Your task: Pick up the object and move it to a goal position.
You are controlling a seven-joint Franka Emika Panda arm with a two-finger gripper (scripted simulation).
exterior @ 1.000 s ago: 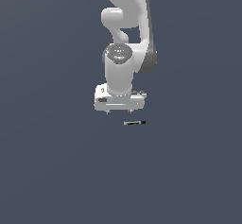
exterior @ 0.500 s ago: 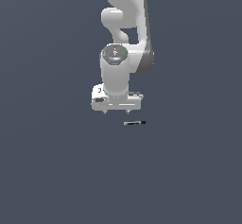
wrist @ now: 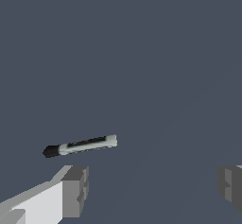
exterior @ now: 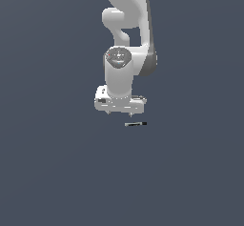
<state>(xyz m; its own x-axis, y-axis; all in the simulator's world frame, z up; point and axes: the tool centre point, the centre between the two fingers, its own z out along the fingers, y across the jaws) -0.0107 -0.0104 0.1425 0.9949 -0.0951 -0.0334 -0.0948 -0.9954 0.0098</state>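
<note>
The white robot arm (exterior: 126, 39) is running off the exterior view's top edge, so its base is not showing. There the tiny thin black rod (exterior: 136, 123) is appearing too small to make out its pale end. In the wrist view, both grey finger pads (wrist: 75, 190) are being cut by the frame's edges.

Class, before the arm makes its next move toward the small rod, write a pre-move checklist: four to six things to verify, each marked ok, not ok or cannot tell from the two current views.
1. Hand open: ok, fingers stand wide apart in the wrist view.
2. Rod in sight: ok, lying flat, visible in both views.
3. Rod free of the hand: ok, nothing touches it.
4. Rod centred between the fingers: not ok, it lies off toward one finger.
5. Hand height above the rod: cannot tell.
6. Goal position marked: cannot tell, no marker shows.
</note>
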